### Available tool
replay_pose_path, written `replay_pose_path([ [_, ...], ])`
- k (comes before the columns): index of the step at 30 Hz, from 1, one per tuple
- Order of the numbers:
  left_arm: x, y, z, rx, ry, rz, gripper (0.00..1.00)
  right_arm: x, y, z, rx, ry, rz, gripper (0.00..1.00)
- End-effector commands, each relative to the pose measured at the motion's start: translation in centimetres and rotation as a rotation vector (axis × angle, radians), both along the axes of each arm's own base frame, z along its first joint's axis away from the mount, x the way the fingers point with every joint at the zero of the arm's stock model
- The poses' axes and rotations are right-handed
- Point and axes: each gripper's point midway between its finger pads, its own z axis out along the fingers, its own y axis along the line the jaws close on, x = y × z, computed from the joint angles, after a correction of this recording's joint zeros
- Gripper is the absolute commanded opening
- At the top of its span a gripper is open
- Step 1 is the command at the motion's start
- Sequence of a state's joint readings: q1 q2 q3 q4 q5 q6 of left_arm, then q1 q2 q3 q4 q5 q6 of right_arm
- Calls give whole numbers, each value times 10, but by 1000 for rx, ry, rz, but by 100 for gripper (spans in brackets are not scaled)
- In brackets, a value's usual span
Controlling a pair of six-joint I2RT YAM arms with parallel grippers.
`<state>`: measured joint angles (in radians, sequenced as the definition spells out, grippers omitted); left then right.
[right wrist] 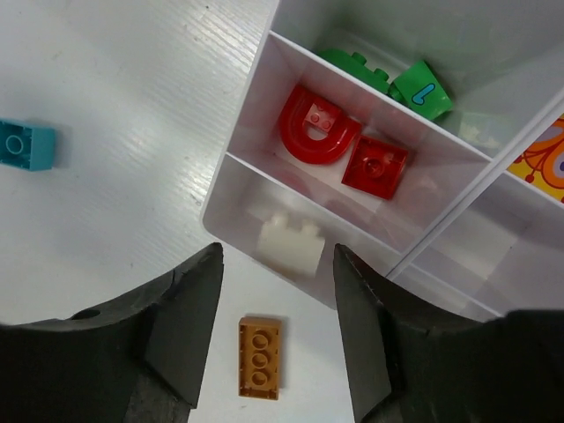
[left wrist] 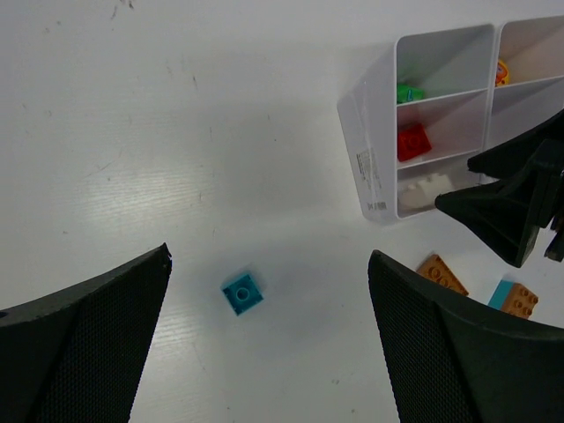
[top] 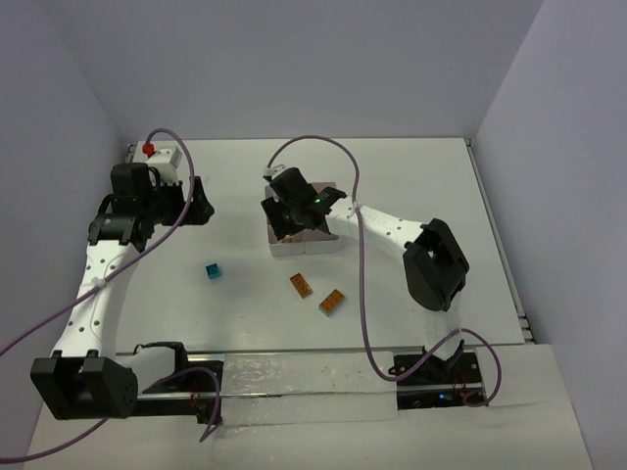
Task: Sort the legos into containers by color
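Now, right gripper (right wrist: 278,264) parted and empty above white brick (right wrist: 289,244) lying in tray (right wrist: 238,141): lift straight up, clear of walls, then head for orange brick (right wrist: 260,357).

The containers (right wrist: 236,150) are thin white plastic, smooth and glossy, with faintly see-through walls; the red brick (right wrist: 374,167), the teal brick (right wrist: 25,145) and the orange-brown plate (right wrist: 259,357) are hard, shiny plastic. The table (left wrist: 176,132) is smooth white with a soft sheen and faint scuffs, and the fingers (left wrist: 79,344) of the left gripper (left wrist: 269,256) are matt black with a fine meshed texture.
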<state>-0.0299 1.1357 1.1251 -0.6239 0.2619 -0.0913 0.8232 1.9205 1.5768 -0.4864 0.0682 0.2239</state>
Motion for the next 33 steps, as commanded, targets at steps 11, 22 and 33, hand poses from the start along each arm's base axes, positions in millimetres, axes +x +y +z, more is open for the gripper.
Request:
replay_pose_path([
  [11, -59, -4, -71, 175, 198, -431, 97, -8, -4, 109, 142, -153, 61, 94],
  [22, -79, 12, -137, 360, 368, -793, 92, 3, -121, 118, 206, -145, -38, 100],
  [33, -48, -1, -177, 452, 301, -943, 81, 7, -171, 124, 184, -154, -128, 100],
])
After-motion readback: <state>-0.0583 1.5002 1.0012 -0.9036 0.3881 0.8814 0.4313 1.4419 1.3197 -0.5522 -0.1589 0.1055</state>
